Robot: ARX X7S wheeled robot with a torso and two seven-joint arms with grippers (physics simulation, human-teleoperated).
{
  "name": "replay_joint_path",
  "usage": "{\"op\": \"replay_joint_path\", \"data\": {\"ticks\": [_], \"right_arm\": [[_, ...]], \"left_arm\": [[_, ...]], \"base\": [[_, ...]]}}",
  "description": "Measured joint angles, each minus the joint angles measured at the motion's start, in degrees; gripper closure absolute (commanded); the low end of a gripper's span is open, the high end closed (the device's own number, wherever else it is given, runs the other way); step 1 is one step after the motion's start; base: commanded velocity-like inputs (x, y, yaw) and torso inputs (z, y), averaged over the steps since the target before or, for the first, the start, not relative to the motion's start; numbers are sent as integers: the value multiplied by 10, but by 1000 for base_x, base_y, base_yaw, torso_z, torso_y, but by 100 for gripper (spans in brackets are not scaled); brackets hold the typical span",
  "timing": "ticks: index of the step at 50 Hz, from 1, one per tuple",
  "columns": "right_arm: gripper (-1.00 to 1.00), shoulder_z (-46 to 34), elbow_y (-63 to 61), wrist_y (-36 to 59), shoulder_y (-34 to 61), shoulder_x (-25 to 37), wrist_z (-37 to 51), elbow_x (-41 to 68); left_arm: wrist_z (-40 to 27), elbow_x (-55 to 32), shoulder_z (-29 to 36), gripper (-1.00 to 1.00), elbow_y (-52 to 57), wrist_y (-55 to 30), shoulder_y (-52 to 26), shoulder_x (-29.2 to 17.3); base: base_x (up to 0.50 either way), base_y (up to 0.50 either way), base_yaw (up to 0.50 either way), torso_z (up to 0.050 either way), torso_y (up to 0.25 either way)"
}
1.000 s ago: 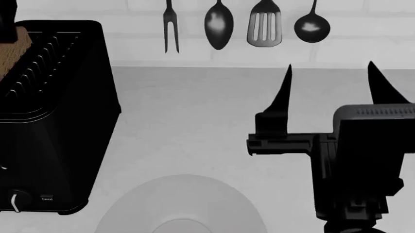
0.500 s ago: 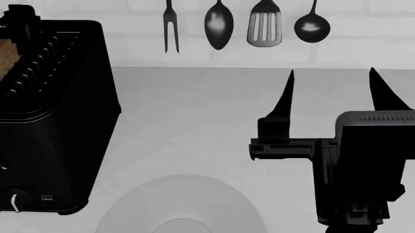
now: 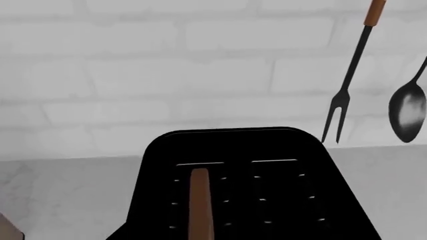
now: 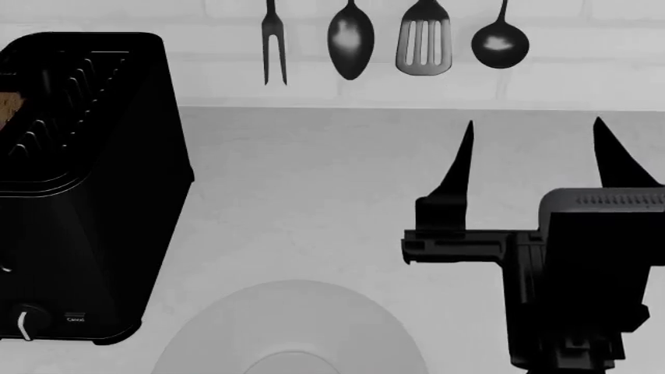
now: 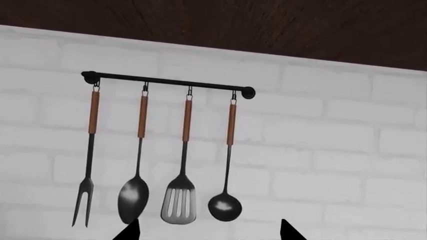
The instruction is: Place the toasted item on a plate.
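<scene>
We see the plate point(image 4: 296, 327) at 6 o'clock, its near edge cut off. Right gripper point(image 4: 532, 152) at 3 o'clock, fingers apart, empty. The toasted item point(image 3: 200, 205) sits in the toaster point(image 4: 93, 187) slot at 9 o'clock. Left gripper is partly in frame, over the toaster.

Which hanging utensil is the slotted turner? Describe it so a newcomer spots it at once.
Find the black rail on the white brick wall behind the counter; four black utensils with brown handles hang from it. The slotted turner is third after the fork and spoon, before the ladle. Only its flat blade has long slots.
</scene>
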Motion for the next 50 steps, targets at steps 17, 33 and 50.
{"op": "replay_joint_path", "data": {"ticks": [17, 33, 50], "right_arm": [[-100, -7, 9, -9, 0, -1, 2, 0], [-100, -8, 11, -12, -1, 0, 4, 3], [-100, -6, 9, -16, -7, 3, 9, 6]], "left_arm": [[-10, -12, -12, -100, 36, -42, 22, -11], [-14, -18, -14, 100, 48, -47, 28, -13], [-9, -17, -6, 100, 49, -46, 25, -15]], "base": [[0, 0, 0, 0, 0], [0, 0, 0, 0, 0], [0, 0, 0, 0, 0]]}}
